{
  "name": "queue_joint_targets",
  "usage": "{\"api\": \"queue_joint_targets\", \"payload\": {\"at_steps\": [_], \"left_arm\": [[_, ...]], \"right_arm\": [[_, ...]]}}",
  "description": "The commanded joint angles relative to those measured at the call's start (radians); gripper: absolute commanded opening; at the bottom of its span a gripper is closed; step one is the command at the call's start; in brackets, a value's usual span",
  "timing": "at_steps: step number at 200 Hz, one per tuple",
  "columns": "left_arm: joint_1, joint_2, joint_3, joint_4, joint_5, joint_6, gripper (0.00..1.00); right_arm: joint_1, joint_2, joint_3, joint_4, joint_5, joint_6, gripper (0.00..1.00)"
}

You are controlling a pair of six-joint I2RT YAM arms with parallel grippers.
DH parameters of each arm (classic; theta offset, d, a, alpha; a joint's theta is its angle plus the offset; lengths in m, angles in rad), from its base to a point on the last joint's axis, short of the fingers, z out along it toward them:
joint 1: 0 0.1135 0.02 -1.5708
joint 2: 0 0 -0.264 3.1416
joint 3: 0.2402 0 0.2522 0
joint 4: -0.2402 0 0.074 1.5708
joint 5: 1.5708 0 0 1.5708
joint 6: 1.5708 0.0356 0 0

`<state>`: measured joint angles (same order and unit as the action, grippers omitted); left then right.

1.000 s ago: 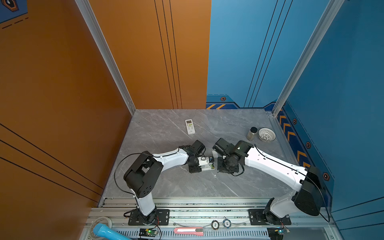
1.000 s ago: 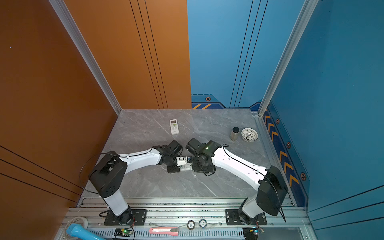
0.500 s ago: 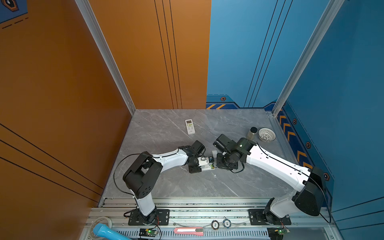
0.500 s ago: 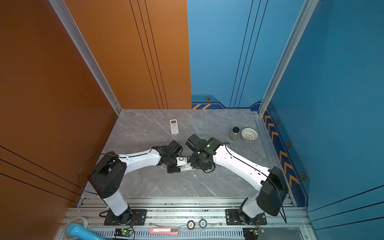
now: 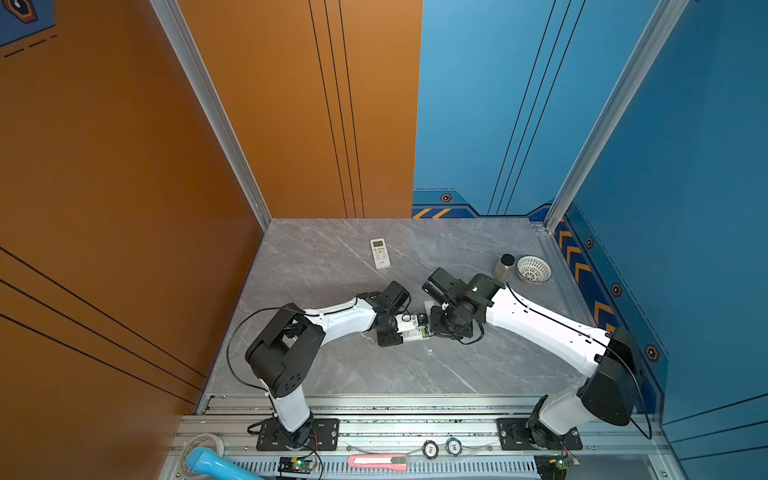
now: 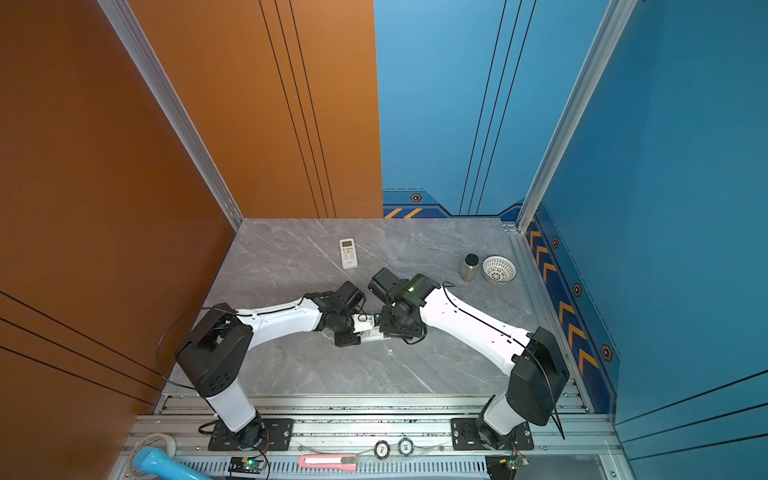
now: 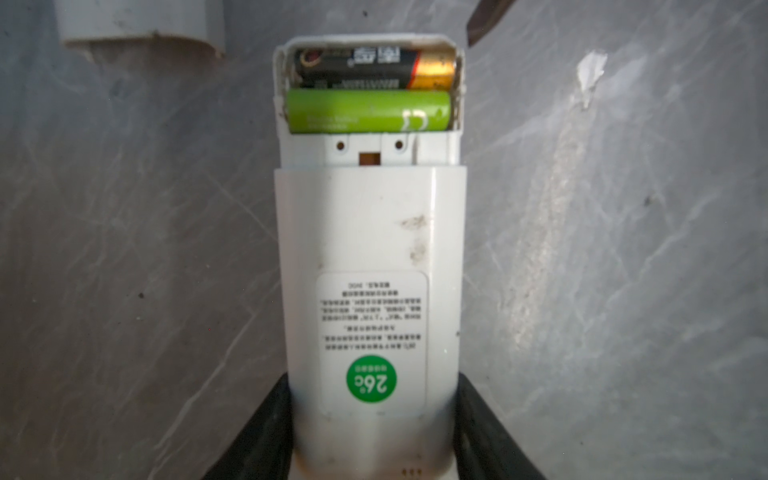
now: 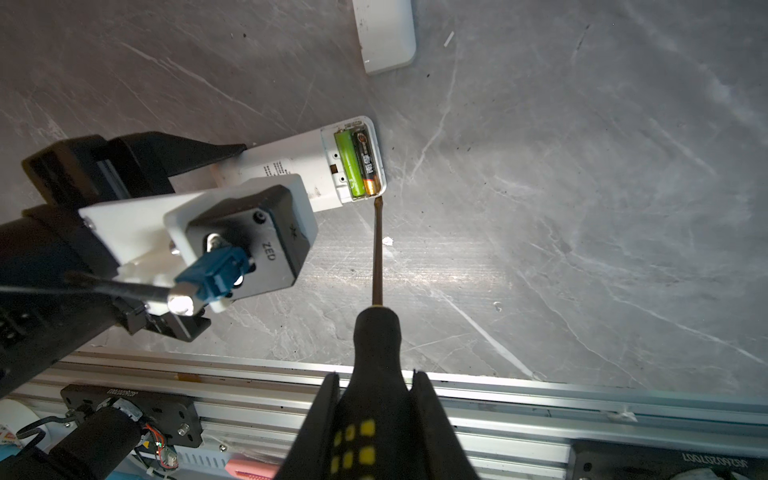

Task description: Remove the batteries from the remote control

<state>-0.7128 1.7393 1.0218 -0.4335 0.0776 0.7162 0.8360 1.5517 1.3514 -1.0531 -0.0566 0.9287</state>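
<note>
Bimanual tabletop scene, seen from both wrists and in both top views. Left gripper (image 7: 372, 380) pinches the remote control (image 7: 370, 232) by its two long sides, one black finger (image 7: 266, 432) on each; the remote runs straight out from between the fingers, label side up, on the grey table (image 8: 582, 208). At the end farthest from this gripper the battery bay stands uncovered; both batteries lie crosswise in it, touching side by side: the green battery (image 7: 365, 111) nearer the gripper, the black battery (image 7: 365, 66) with its gold end beyond it, against the end wall. Right gripper (image 8: 376, 378) is clamped on the black-and-yellow handle of the screwdriver (image 8: 377, 316); the shaft points straight ahead of its fingers, and the tip reaches the bay corner by the gold end; whether it touches cannot be told. The battery cover (image 8: 386, 33) lies loose on the table, past the tip and well ahead of the right gripper. A second remote (image 5: 380, 253), a jar (image 5: 503, 266) and a white basket (image 5: 534, 270) stand behind both grippers, well apart from them.
</note>
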Motion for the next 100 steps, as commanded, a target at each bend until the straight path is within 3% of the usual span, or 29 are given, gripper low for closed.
{"api": "queue_joint_targets", "payload": {"at_steps": [1,100], "left_arm": [[-0.018,0.009,-0.026,-0.024,0.01,-0.006,0.21],[-0.014,0.012,-0.022,-0.024,0.011,-0.005,0.21]], "right_arm": [[-0.008,0.016,0.028,0.021,-0.003,-0.022,0.0],[-0.005,0.041,0.027,0.034,-0.043,-0.029,0.0]]}}
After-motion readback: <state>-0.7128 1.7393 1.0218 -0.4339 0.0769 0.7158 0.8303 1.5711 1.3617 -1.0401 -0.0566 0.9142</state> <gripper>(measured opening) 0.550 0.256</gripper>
